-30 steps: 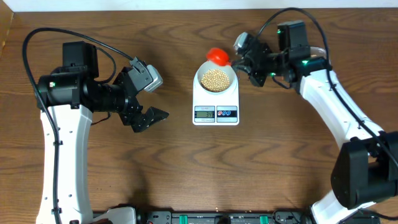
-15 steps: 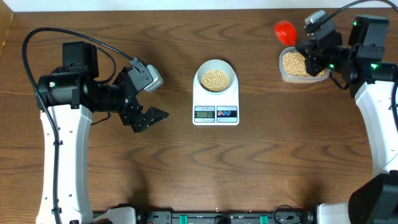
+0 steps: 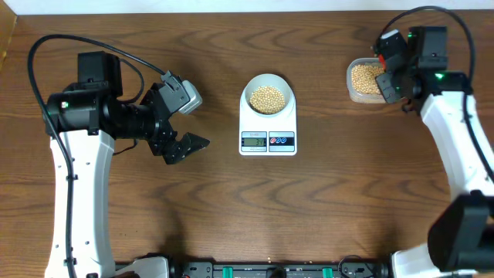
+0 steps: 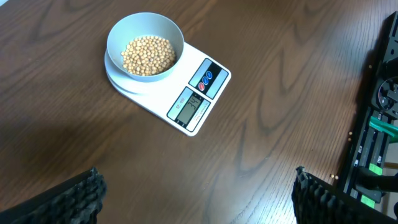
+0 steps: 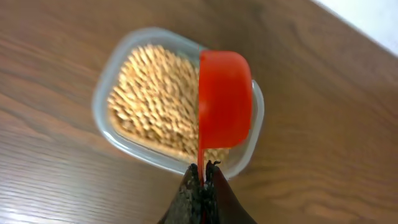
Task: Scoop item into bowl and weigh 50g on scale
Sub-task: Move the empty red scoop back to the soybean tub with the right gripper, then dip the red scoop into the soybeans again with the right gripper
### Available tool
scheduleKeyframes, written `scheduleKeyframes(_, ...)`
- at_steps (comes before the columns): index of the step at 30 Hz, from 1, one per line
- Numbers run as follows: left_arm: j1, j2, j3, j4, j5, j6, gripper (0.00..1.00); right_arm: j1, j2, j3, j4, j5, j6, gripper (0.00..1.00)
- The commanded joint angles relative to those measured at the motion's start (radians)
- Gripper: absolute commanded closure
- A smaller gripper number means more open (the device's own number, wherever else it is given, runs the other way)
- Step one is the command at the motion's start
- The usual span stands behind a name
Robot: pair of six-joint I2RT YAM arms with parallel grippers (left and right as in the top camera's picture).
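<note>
Partly done: small round beige beans (image 3: 268,98) fill the smooth, pale bluish-white bowl (image 4: 146,23), which sits on the flat white rectangular digital scale (image 3: 268,140) mid-worktop (image 3: 347,201), toward the far edge. Its display shows a number, and topping-up may remain. The right jaws pinch a glossy red plastic scoop (image 5: 225,99) above the clear rounded plastic tub (image 5: 99,106) near the far right corner. The left jaws gape, empty.

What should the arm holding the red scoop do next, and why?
Probably dip the red scoop into the beans in the clear tub: the right tool holds it over them, while the bowl on the scale looks only part full.
</note>
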Motion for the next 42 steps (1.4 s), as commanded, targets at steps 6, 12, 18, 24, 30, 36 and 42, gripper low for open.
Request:
scheduleKeyframes(6, 0.003, 0.000, -0.006, -0.007, -0.002, 0.010, 0.02, 0.076, 0.098, 0.001, -0.003, 0.261, -0.129, 0.99)
scheduleKeyframes(12, 0.003, 0.000, -0.006, -0.007, -0.002, 0.010, 0.02, 0.098, 0.162, 0.001, 0.017, 0.410, -0.139, 0.98)
scheduleKeyframes(18, 0.003, 0.000, -0.006, -0.007, -0.002, 0.010, 0.02, 0.116, 0.168, 0.001, 0.081, 0.455, -0.159, 0.98)
scheduleKeyframes(24, 0.003, 0.000, -0.006, -0.007, -0.002, 0.009, 0.02, 0.116, 0.171, -0.002, 0.078, 0.384, -0.183, 0.99)
scheduleKeyframes(30, 0.003, 0.000, -0.006, -0.007, -0.002, 0.010, 0.02, 0.115, 0.172, -0.023, 0.076, 0.363, -0.183, 0.99)
scheduleKeyframes(36, 0.003, 0.000, -0.006, -0.007, -0.002, 0.009, 0.02, 0.110, 0.172, -0.048, 0.074, 0.309, -0.171, 0.99)
scheduleKeyframes(42, 0.003, 0.000, -0.006, -0.007, -0.002, 0.010, 0.02, 0.085, 0.172, -0.048, 0.070, 0.166, -0.086, 0.99)
